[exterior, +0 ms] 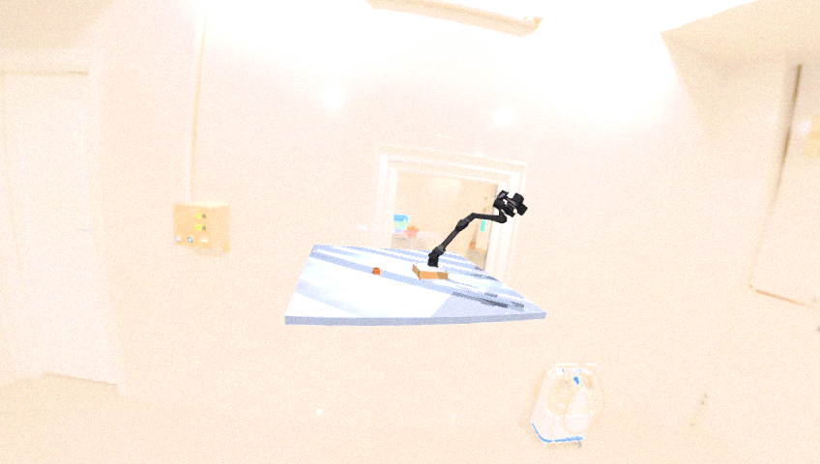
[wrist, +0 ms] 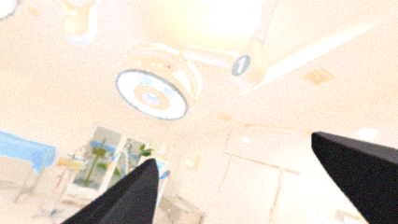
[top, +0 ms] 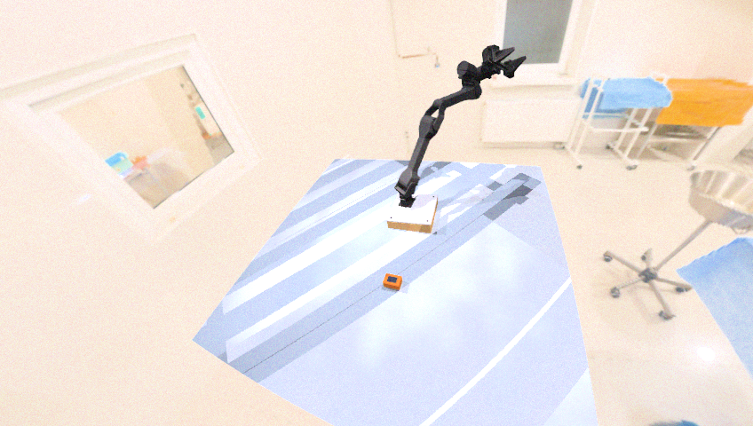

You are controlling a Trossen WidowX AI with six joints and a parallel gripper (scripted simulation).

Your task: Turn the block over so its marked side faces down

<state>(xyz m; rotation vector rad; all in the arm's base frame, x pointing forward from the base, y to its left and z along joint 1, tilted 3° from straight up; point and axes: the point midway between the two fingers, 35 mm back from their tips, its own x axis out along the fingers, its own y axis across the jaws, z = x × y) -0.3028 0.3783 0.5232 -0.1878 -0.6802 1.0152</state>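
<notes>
— Two black fingers up close, wide apart, holding nothing. What's behind them?
— Maybe a round ceiling lamp (wrist: 151,93); it's blurry.
— Where's the block (top: 392,281)?
— On the table (top: 475,327), far from the gripper (top: 508,59), marked side up.

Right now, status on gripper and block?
Gripper open, empty, raised high off the table. Orange block resting flat, dark marked face up. Nothing near it.
</notes>
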